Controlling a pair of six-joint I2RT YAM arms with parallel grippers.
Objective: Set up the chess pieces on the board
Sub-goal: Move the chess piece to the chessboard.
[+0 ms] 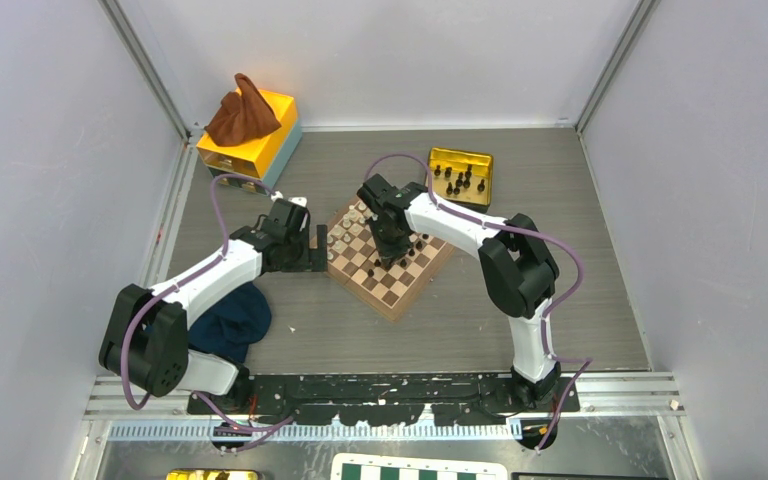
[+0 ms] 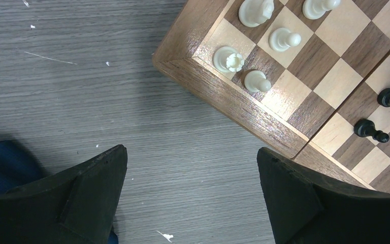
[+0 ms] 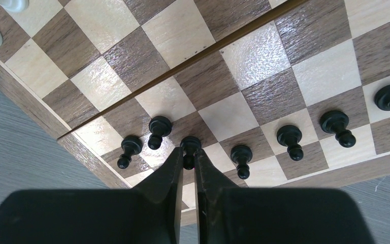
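Looked like a robotics lab cell. Was boxed in by pale grey wall panels [image 1: 390,60] set in silver aluminium frame rails [image 1: 155,72], over a grey wood-grain tabletop [image 1: 380,340]. Held two white-and-black arms [image 1: 210,275] bolted to a black base rail [image 1: 360,388], trailing purple cables [image 1: 216,205].

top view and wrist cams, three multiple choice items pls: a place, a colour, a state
1. Where is the gold tray? A beyond the board, to its right B on the board C by the arm bases
2. Colour of the cloth on the yellow box? A white B brown C green
3. The right gripper is: A wide open B shut on nothing C shut on a black piece

1 A: top view shows it past the board's far side. 2 B: a brown heap. 3 C: it pinches the piece's head.
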